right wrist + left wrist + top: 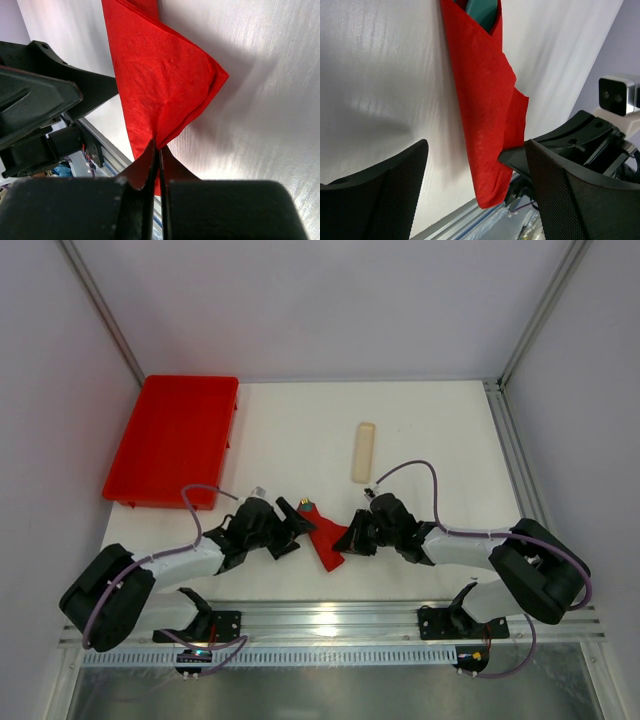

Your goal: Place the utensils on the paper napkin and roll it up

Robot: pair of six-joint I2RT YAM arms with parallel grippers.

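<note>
The red paper napkin (324,538) lies rolled into a narrow bundle between my two grippers. A teal utensil end (306,505) pokes out of its far end, and it also shows in the left wrist view as the teal utensil (482,12). My left gripper (296,525) is open, its fingers standing wide on either side of the napkin (485,100) without touching it. My right gripper (157,148) is shut on the near corner of the napkin (160,75). The rest of the utensils is hidden inside the roll.
A big red plastic tray (172,440) sits at the back left. A pale beige oblong strip (363,451) lies behind the right gripper. The table's metal front rail (330,620) runs just below the napkin's near end.
</note>
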